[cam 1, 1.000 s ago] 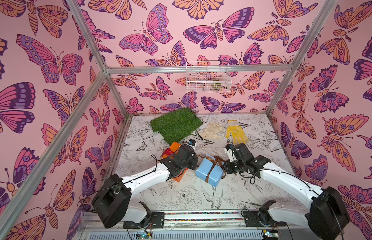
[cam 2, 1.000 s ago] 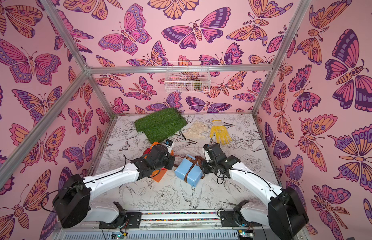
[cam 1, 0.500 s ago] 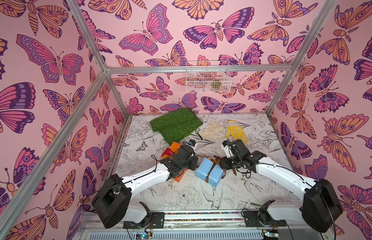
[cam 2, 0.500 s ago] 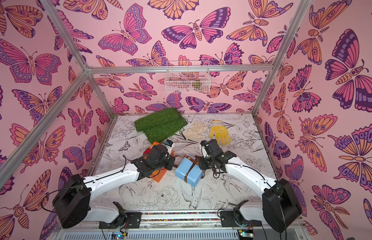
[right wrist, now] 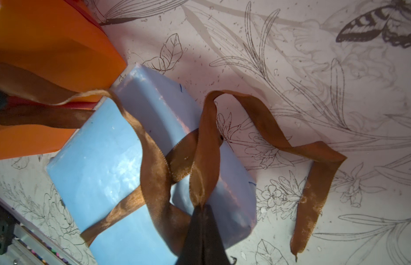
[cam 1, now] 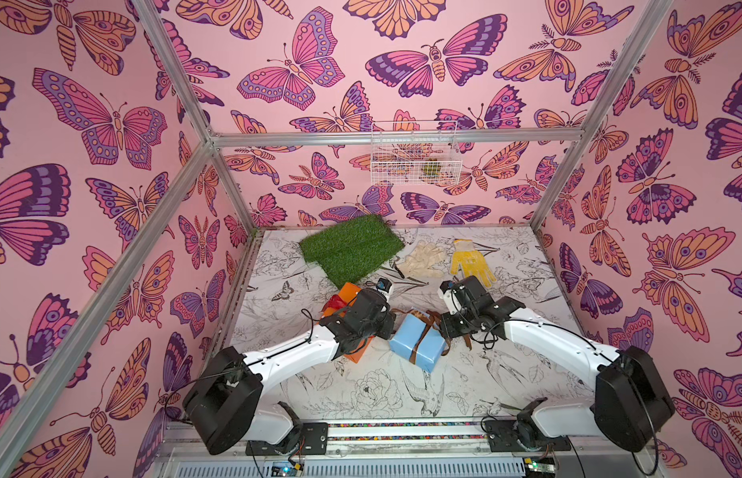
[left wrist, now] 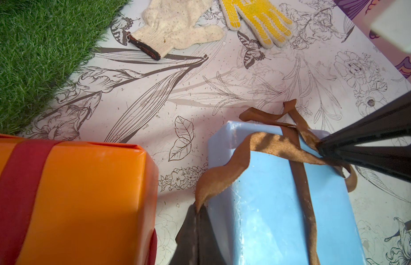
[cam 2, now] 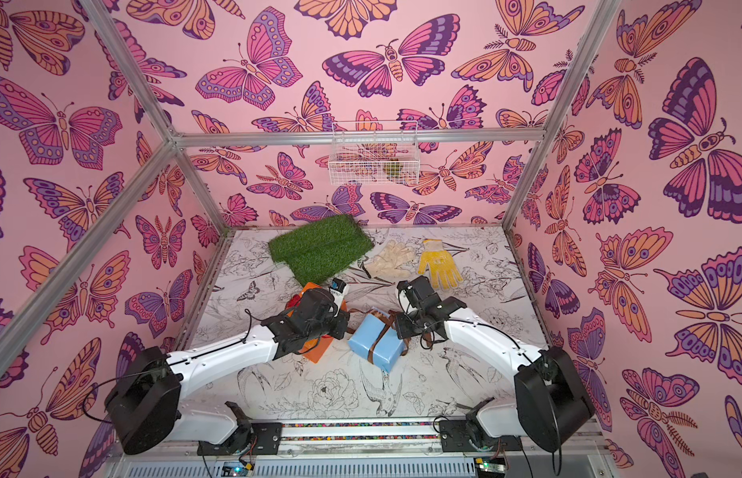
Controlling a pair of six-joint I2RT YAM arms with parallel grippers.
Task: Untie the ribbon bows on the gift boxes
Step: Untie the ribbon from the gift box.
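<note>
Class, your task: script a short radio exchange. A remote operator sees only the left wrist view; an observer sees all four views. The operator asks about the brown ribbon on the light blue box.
Operator: The left claw pinches one end of the brown satin ribbon. The other arm's tip touches it. Is it gripping?
Observer: Yes. In the right wrist view the right claw is shut on a strand, over the light blue paper-wrapped box.
Operator: Where does that strand end?
Observer: It loops away and ends as a loose tail lying on the white flower-printed table beside the box, its end free.
</note>
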